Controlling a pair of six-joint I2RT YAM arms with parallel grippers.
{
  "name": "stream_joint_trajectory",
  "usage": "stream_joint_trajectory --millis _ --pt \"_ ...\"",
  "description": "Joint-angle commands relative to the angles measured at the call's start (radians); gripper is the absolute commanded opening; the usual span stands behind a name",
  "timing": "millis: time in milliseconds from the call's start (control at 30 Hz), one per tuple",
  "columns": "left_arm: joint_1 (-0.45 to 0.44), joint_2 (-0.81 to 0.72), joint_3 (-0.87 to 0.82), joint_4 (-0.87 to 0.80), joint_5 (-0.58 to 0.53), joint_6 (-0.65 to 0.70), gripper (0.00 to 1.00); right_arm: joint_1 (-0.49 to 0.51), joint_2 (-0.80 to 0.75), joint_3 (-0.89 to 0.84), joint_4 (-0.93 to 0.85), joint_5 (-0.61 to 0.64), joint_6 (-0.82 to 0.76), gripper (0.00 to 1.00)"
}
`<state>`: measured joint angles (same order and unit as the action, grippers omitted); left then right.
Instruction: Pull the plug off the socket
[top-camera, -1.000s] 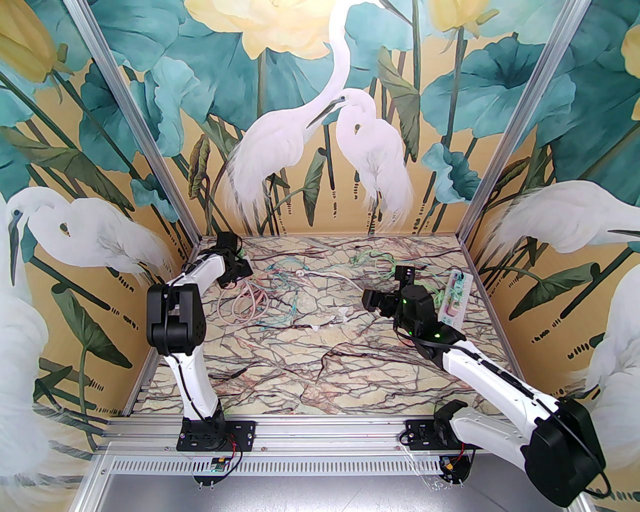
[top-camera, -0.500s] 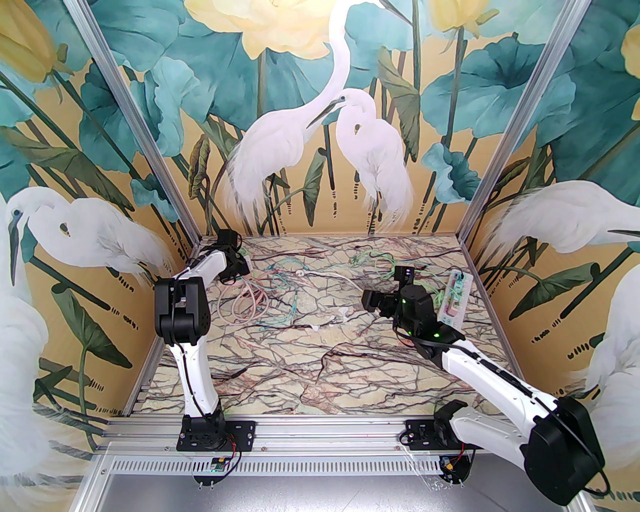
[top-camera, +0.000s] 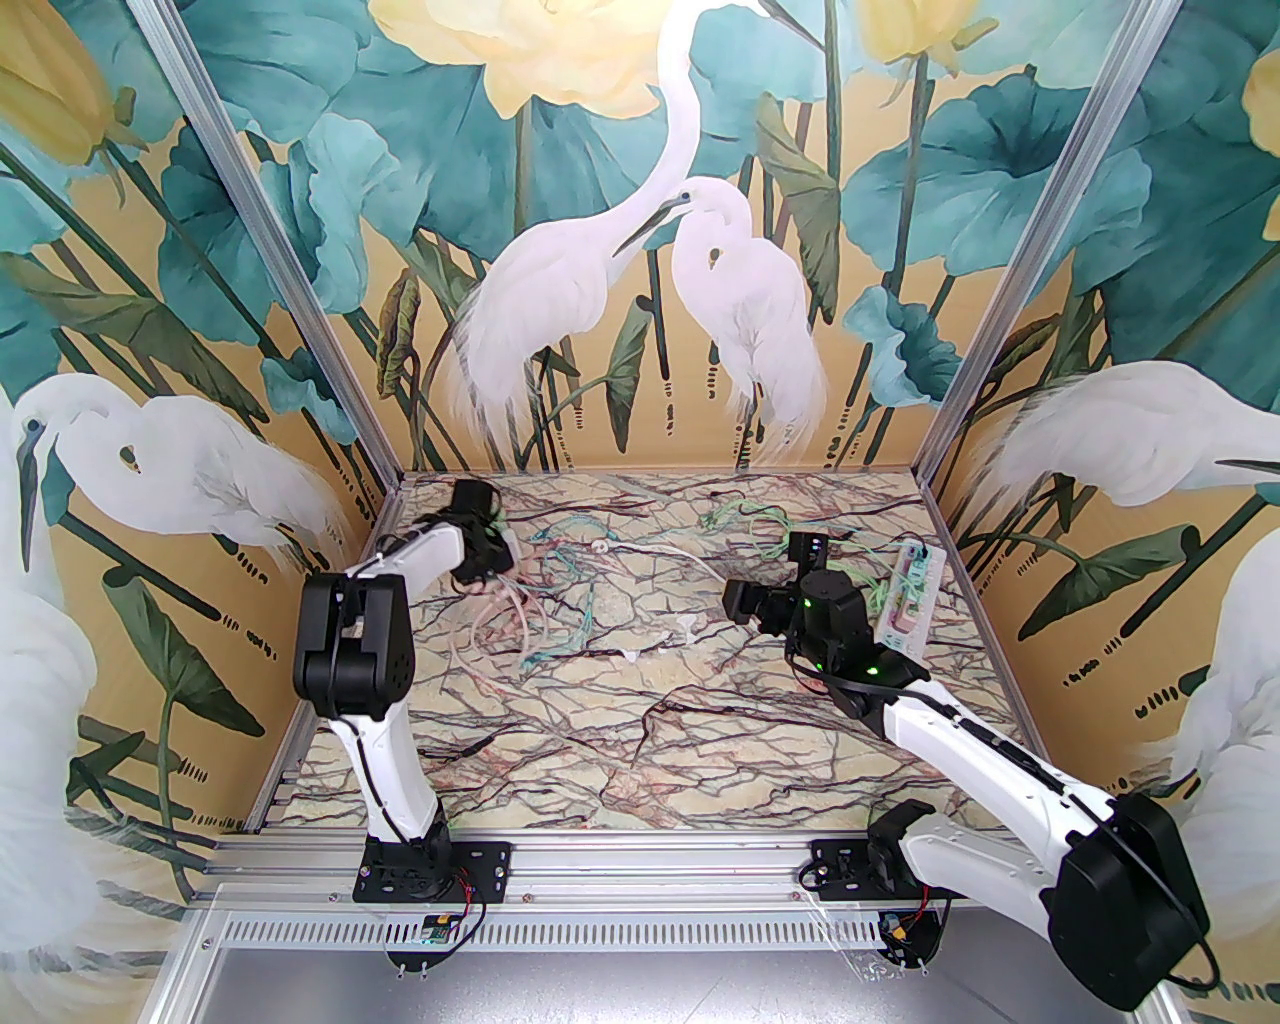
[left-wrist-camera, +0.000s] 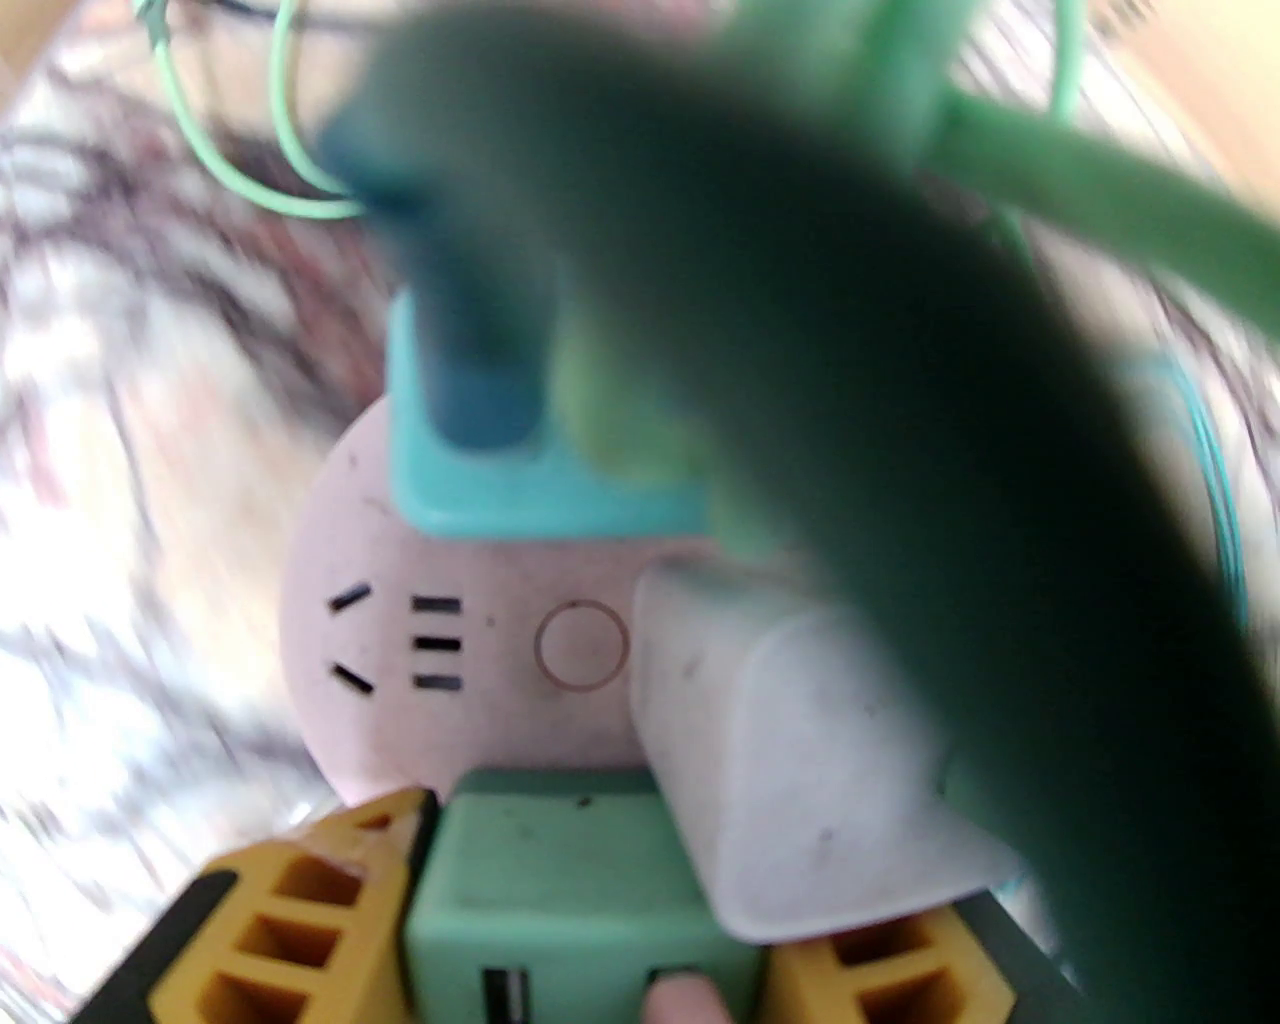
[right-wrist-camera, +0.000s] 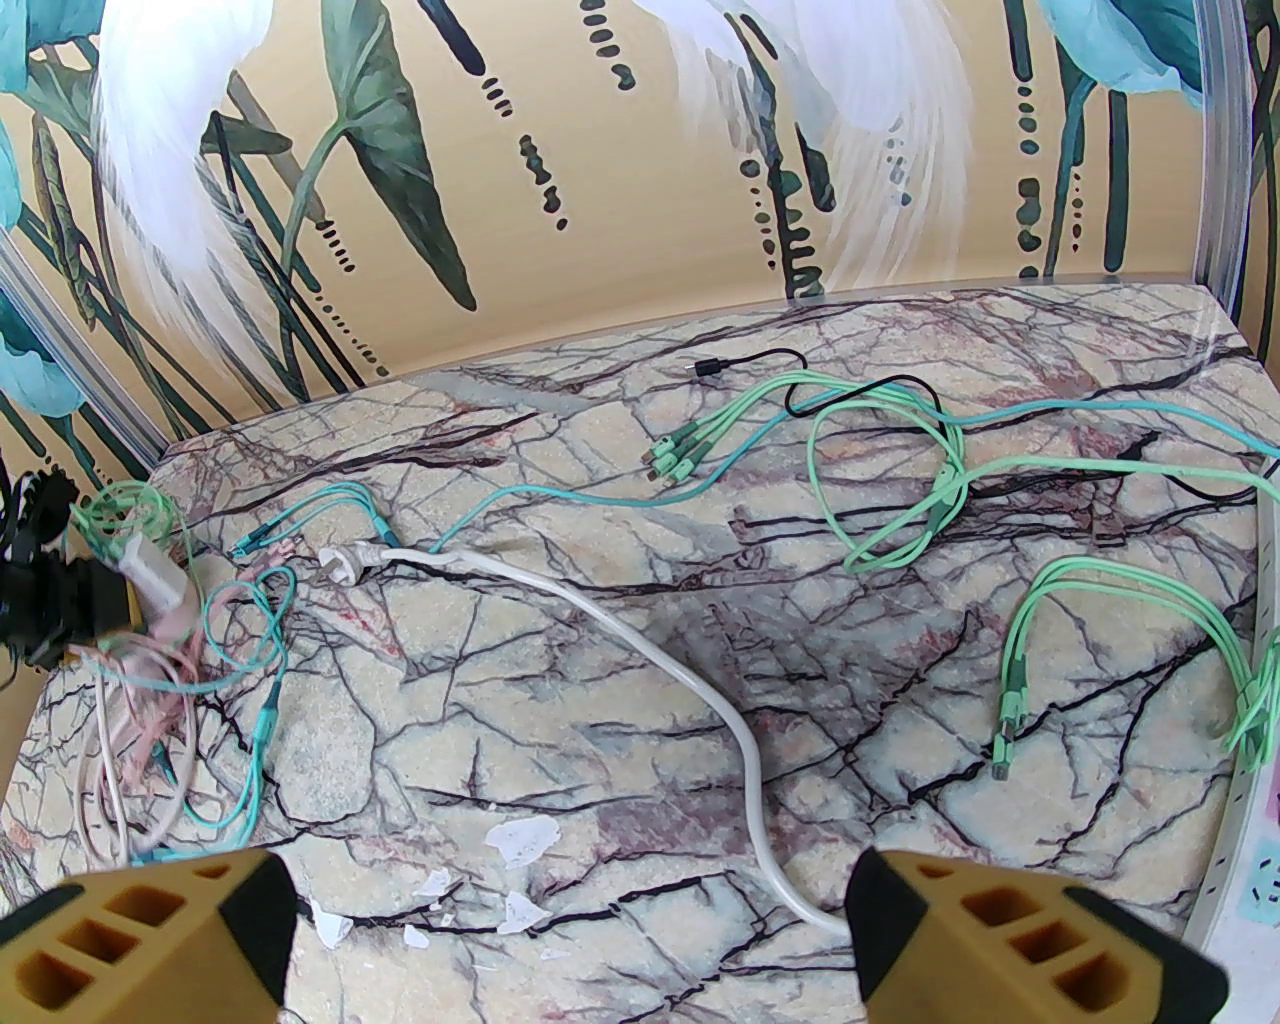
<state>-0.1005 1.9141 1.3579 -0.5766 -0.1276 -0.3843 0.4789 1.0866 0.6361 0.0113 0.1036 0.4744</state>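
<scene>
In the left wrist view a round pink socket (left-wrist-camera: 400, 620) carries a teal plug (left-wrist-camera: 520, 490) at its top, a white plug (left-wrist-camera: 800, 760) at its right and a mint-green plug (left-wrist-camera: 560, 890) at its near edge. My left gripper (left-wrist-camera: 590, 950) is shut on the mint-green plug, with a yellow finger (left-wrist-camera: 290, 900) pressed against each of its sides. A blurred dark-green cable crosses close to the lens. From above, the left gripper (top-camera: 488, 562) hangs over the far left of the table with pink cable (top-camera: 500, 615) trailing below it. My right gripper (right-wrist-camera: 570, 940) is open, holding nothing.
A white power strip (top-camera: 912, 590) with plugs lies along the right wall, beside the right gripper (top-camera: 748, 600). Loose green cables (right-wrist-camera: 900, 480), a teal cable (right-wrist-camera: 560, 495) and a white cord (right-wrist-camera: 700, 690) sprawl over the marble table. White scraps (right-wrist-camera: 520, 840) lie near the right gripper.
The left gripper has closed on the mint-green plug and shifted slightly right, dragging the pink cable along. The right arm has not moved.
</scene>
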Motion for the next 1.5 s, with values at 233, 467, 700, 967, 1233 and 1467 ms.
stream_joint_trajectory --millis 233,467,700,967,1233,1467 --pt "-0.28 -0.138 -0.131 -0.041 0.051 -0.173 0.44 0.012 -0.019 -0.015 0.011 -0.02 0.013 0.99" --pt "-0.441 -0.137 -0.124 0.001 0.055 -0.277 0.45 0.012 0.001 -0.015 0.016 -0.025 0.013 0.99" --pt "-0.522 -0.076 -0.066 0.004 0.066 -0.28 0.48 0.014 0.018 -0.01 0.014 -0.028 0.011 0.99" --pt "-0.524 -0.085 -0.013 -0.038 0.036 -0.243 0.73 0.018 0.064 -0.004 0.025 -0.061 0.006 0.99" --pt "-0.523 -0.166 -0.017 -0.057 0.016 -0.195 0.74 0.054 0.164 0.044 0.008 -0.057 -0.004 0.99" --pt "-0.52 -0.284 -0.076 -0.041 0.043 -0.165 0.83 0.096 0.26 0.134 -0.045 -0.053 -0.003 0.99"
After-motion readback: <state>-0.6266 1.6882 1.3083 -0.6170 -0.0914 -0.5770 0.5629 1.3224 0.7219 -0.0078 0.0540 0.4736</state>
